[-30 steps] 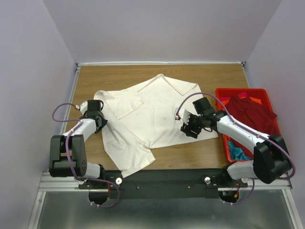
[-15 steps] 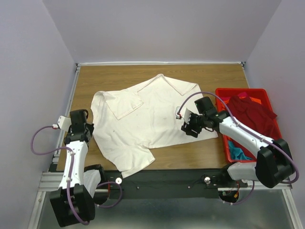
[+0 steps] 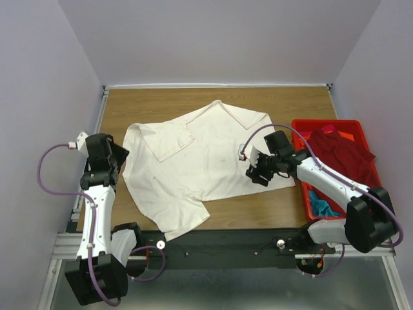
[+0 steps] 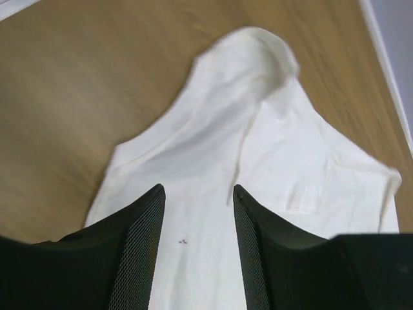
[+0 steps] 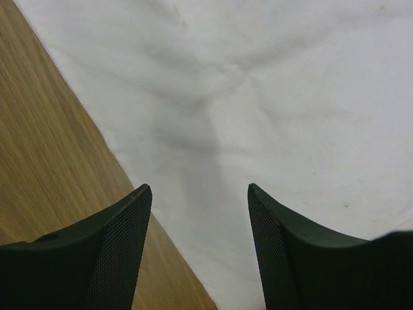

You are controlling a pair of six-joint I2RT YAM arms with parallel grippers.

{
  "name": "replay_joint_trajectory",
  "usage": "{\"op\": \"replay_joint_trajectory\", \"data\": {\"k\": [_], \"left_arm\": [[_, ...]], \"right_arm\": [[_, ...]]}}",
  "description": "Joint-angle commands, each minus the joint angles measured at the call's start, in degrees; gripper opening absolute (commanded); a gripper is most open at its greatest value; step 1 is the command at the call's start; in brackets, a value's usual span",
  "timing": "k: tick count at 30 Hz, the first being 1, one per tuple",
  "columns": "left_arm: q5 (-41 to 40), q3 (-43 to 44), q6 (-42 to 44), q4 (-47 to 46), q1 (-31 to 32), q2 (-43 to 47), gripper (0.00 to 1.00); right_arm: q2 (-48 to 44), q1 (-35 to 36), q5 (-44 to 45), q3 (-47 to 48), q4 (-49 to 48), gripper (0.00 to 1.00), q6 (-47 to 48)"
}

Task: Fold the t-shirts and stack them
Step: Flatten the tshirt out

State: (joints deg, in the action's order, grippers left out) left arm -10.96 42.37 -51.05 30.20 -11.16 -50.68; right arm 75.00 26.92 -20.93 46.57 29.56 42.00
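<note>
1. A cream-white t-shirt (image 3: pixel 200 161) lies spread out in the middle of the brown worktop (image 3: pixel 290 103). It is not folded neatly. One sleeve is turned over onto the body at the upper left. One corner of the shirt reaches down toward the bottom of the top view.
2. The left fingers (image 3: pixel 118 157) are at the left side of the top view, just beside the left edge of the cream-white t-shirt. In the left wrist view they are apart with a middle-sized gap. Nothing is between them. The shirt shows below them, and they look to be up off the cloth.
3. The right fingers (image 3: pixel 256 169) are right of the middle in the top view, over the lower right part of the cream-white t-shirt. In the right wrist view they are spread wide and hold nothing. The shirt's edge runs slanted under them, with wood on the left and cloth on the right. I cannot tell if the tips touch the cloth.
4. A red crate (image 3: pixel 298 129) sits at the right side of the worktop. A dark red t-shirt (image 3: pixel 342 155) is piled in it. A teal t-shirt (image 3: pixel 321 206) peeks out at its lower end, and a bit of orange t-shirt (image 3: pixel 346 136) shows near its top.
</note>
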Motion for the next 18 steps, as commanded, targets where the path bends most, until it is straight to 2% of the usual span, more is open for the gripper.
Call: {"op": "replay_joint_trajectory", "data": {"k": [1, 2, 4, 5, 8, 14, 16, 17, 18], "left_arm": [[28.31, -1.67, 19.55, -18.59, 0.78, -2.49, 0.57], [31.23, -1.59, 23.67, -22.25, 1.05, -5.02, 0.65], [31.44, 1.39, 25.55, -20.89, 1.84, -9.33, 0.65], [31.35, 2.53, 26.52, -17.75, 2.28, -11.96, 0.59], [34.07, 4.04, 26.26, -16.04, 3.5, -22.5, 0.49], [29.07, 4.65, 24.59, -18.85, 9.92, -27.63, 0.47], [26.97, 4.83, 24.16, -19.21, 10.98, -29.74, 0.45], [26.09, 4.83, 23.89, -19.38, 11.07, -31.22, 0.39], [25.03, 5.0, 23.8, -19.12, 11.07, -31.85, 0.38]], "right_arm": [[1.72, -0.2, -1.84, 0.37, -0.56, 0.68, -0.69], [1.73, -0.29, -1.66, 0.37, -0.56, 0.68, -0.69], [1.99, -0.2, -1.66, 0.45, -0.56, 0.68, -0.78], [2.51, -0.2, -1.57, 0.46, -0.47, 0.68, -0.86], [3.57, -0.29, -1.22, 0.54, -0.56, 0.68, -0.87], [4.63, -0.37, -0.26, 0.37, -0.56, 0.68, -0.87], [5.06, -0.29, -0.08, 0.28, -0.64, 0.68, -0.78], [5.07, -0.29, -0.08, 0.28, -0.65, 0.68, -0.69], [5.33, -0.37, 0.1, 0.11, -0.65, 0.68, -0.6]]}}
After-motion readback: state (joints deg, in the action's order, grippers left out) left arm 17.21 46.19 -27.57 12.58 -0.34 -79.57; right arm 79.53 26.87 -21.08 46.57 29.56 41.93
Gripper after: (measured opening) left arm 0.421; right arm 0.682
